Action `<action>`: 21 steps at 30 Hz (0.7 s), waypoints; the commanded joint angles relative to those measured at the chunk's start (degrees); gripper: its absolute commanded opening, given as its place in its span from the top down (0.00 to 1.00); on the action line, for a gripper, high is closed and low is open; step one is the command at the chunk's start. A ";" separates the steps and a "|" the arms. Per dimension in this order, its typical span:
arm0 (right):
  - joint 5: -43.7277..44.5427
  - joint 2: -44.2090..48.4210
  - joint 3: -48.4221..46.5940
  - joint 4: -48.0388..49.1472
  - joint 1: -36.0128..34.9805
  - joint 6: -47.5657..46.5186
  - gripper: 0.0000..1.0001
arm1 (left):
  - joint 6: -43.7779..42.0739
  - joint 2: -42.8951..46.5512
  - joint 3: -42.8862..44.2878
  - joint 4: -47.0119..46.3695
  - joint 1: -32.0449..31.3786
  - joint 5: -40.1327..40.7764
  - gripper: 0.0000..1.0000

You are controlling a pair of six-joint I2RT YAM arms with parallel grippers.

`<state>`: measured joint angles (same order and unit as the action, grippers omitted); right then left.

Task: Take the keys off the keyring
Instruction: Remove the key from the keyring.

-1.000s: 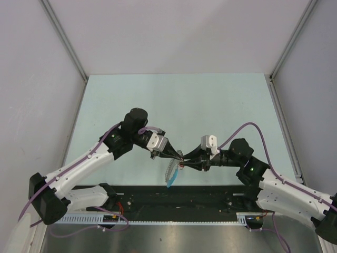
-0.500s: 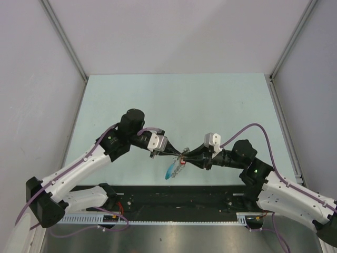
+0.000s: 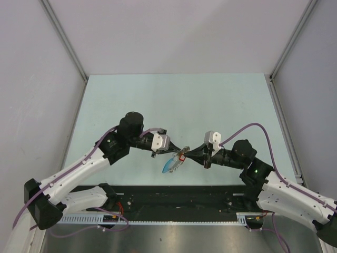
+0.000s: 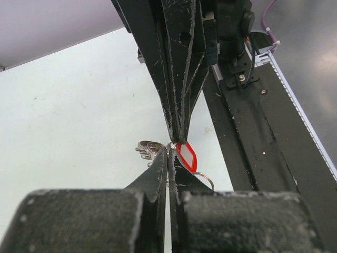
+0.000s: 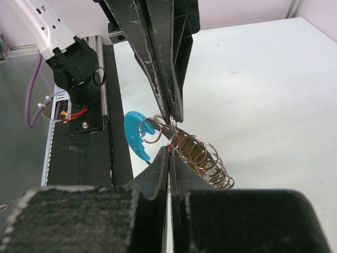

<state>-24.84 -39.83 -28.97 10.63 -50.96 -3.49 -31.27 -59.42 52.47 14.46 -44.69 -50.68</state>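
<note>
The keyring hangs between the two gripper tips above the table, its blue arc lowest. Its silvery coils and blue arc show in the right wrist view. The key, a small piece with a red head, sits at the top of the bundle. My left gripper is shut on a wire of the keyring. Facing it tip to tip, my right gripper is shut at the red head, seen as a red sliver at its tips.
The pale green table is boxed in by grey walls with metal corner posts. A black base strip runs along the near edge below the grippers, with a cable duct and wiring beside it.
The right gripper has shut at the red head. Both tips have shifted slightly toward the far side, and the hanging keyring has swung, its blue arc now higher.
</note>
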 commanded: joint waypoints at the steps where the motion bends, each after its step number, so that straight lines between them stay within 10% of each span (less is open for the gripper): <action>1: 4.87 0.02 -2.41 0.53 -0.81 -0.56 1.00 | 1.73 1.85 0.27 -2.94 -0.84 2.86 0.99; 21: 28.17 -0.68 -2.32 1.58 -14.51 -11.54 1.00 | 3.85 0.09 1.41 -0.75 -3.21 13.93 1.00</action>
<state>-2.98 -40.75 -28.97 10.48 -63.64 -11.79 -28.27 -59.61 52.38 14.66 -47.37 -39.46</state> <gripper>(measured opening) 0.008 0.006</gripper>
